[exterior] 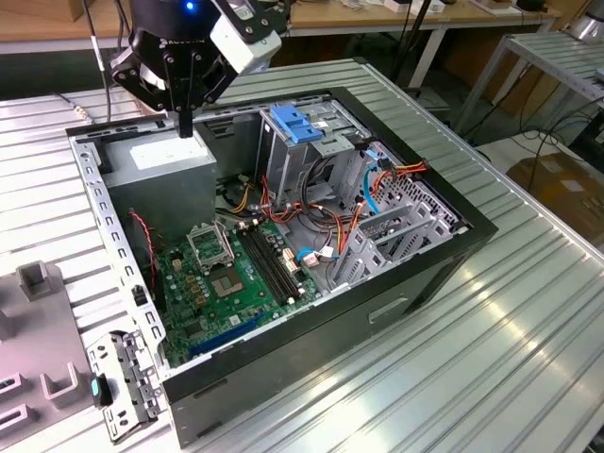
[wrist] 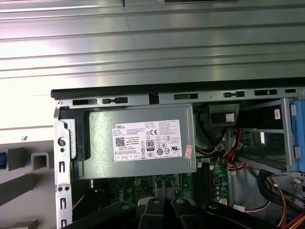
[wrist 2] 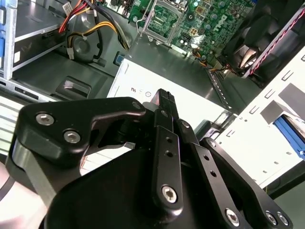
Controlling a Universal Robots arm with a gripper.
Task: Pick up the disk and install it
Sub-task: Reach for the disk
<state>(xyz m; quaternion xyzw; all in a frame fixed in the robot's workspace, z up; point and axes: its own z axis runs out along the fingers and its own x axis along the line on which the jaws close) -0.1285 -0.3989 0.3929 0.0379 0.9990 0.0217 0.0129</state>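
Exterior view, case: An open black desktop computer case point(exterior: 415, 283) lies on its side on a ribbed silver metal worktop point(exterior: 528, 359). Inside are a green motherboard point(exterior: 226, 283), coloured cables point(exterior: 321, 222), and a tall metal drive bay topped by a blue plastic latch point(exterior: 295, 123).
Exterior view, arm: The black gripper point(exterior: 186, 127) hangs over a large grey power supply box with a white sticker point(exterior: 175, 179), in the case's far corner at the exterior view's left.
Second wrist view, fingers: The two black fingers point(wrist 2: 164, 143) are pressed together with no gap and hold nothing. Their tip points at the white sticker.
Second wrist view, disk: Past the pale perforated case wall point(wrist 2: 267, 119), outside the case, a ribbed light blue strip shows. It is probably the carrier rail of the disk point(wrist 2: 288, 136); the metal body is hidden.
First wrist view, surroundings: The power supply box sits directly below, against the case rim. Grey U-shaped fixtures point(wrist: 40, 161) stand on the worktop beside the case.
Risk: The fingers are shut and well apart from the disk, so any descent here would likely jam them against the box. Loose cables near the drive bay could snag the disk during installation.
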